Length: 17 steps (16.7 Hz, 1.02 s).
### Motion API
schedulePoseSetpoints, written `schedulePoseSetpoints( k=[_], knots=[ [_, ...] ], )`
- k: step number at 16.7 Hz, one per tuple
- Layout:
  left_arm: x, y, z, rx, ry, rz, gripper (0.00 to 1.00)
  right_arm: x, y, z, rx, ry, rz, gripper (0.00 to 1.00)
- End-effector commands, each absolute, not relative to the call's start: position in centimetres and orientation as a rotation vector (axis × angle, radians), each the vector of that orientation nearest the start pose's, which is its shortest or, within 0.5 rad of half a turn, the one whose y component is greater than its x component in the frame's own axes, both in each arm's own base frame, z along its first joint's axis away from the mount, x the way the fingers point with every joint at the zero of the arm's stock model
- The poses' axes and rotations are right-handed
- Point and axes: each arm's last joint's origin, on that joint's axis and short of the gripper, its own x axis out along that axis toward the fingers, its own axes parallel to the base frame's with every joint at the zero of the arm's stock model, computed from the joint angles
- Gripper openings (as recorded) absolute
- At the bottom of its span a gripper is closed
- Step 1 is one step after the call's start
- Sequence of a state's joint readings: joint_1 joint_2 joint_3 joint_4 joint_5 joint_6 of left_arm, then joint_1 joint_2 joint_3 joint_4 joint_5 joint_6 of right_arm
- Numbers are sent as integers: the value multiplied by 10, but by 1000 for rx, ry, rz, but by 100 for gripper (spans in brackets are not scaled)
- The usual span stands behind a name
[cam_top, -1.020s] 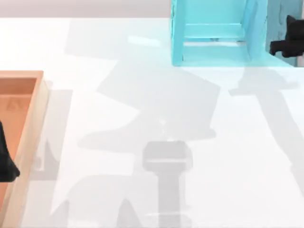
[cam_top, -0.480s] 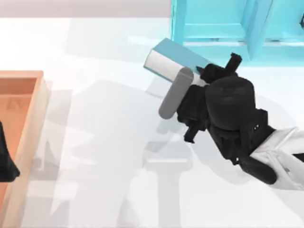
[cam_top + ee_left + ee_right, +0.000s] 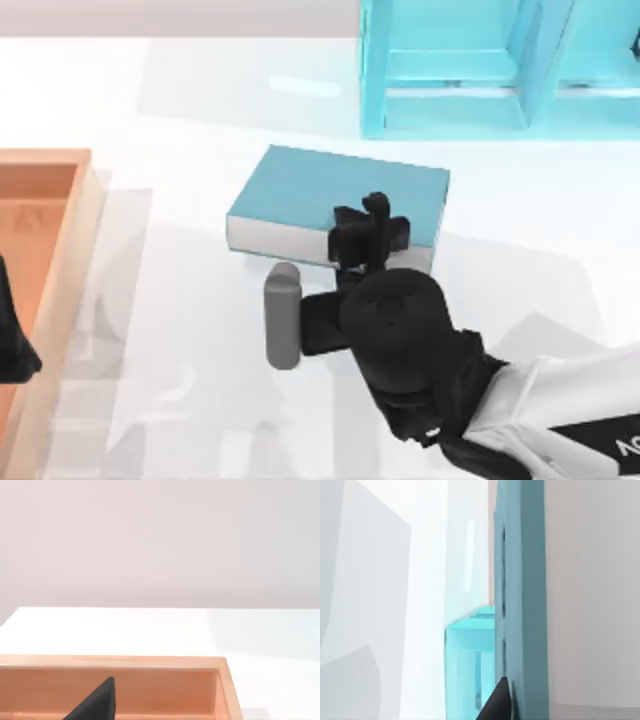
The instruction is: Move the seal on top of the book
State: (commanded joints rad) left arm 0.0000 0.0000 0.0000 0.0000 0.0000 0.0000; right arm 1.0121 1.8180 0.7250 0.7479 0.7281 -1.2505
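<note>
Right hand (image 3: pixel 365 225) over near edge of book (image 3: pixel 330 190), holding it. Book held level above counter (image 3: pixel 180 100). Left hand (image 3: pixel 12 340) parked over tray (image 3: pixel 60 200), grip unclear.

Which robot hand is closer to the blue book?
Right. The right gripper sits at the book, over its near edge, while the left gripper is far off over the wooden tray at the table's left.

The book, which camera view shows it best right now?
The top view: the book is held level above the table with its teal cover and white page edges visible, the right gripper at its near edge. The right wrist view shows its cover close up, edge-on. The left wrist view faces the wooden tray.
</note>
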Motion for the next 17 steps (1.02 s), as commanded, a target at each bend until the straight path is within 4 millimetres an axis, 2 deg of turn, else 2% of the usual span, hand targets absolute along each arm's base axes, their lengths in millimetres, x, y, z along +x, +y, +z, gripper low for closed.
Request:
schedulePoseSetpoints(
  k=[12,17],
  knots=[
    [106,-1,160,0,0,0,100,194,278,133,-1510,6,405,0],
    [106,-1,160,0,0,0,100,193,278,111,-1519,9,410,0]
  ],
)
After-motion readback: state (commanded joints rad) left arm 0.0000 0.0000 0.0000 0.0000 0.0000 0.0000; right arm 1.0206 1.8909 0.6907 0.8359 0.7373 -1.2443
